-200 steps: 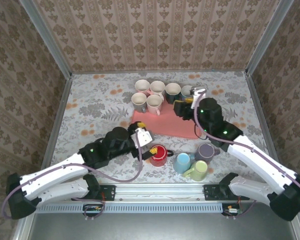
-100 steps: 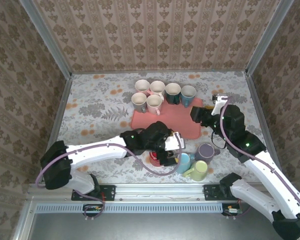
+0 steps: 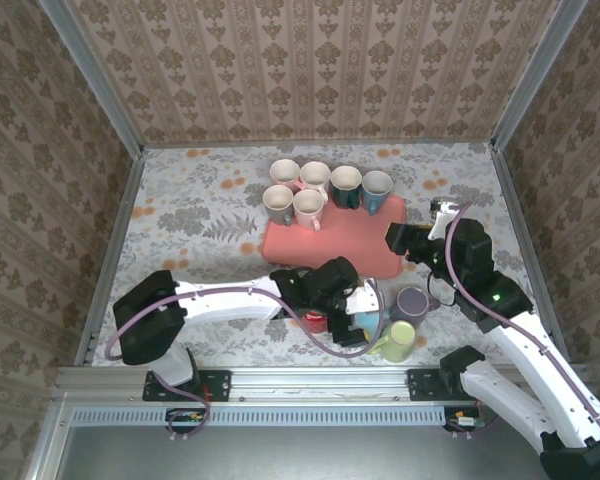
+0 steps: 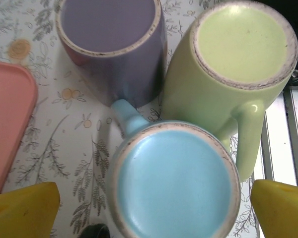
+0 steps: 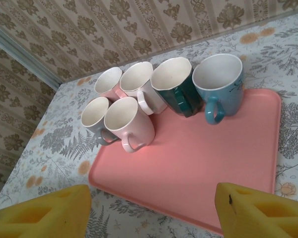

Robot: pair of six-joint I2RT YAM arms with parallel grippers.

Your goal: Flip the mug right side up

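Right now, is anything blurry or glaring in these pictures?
Left wrist view: the upside-down light blue mug looms slightly soft, yellow fingers blurred at the corners. Right wrist view: the pink tray is sharp. Top external view: even light, no glare.

left gripper [image 3: 358, 312] swung right, now over upside-down light-blue ceramic mug [image 4: 174, 183] | right gripper [image 3: 396, 239] backed off pink plastic tray [image 3: 320, 248], jaws wider

The left arm [image 3: 220, 298] and right arm [image 3: 540, 350] are wearing white shells with black joints; purple cables [image 3: 310, 328] are trailing along them, green lights [image 3: 496, 296] glowing, yellow pads [image 4: 20, 208] capping fingers.
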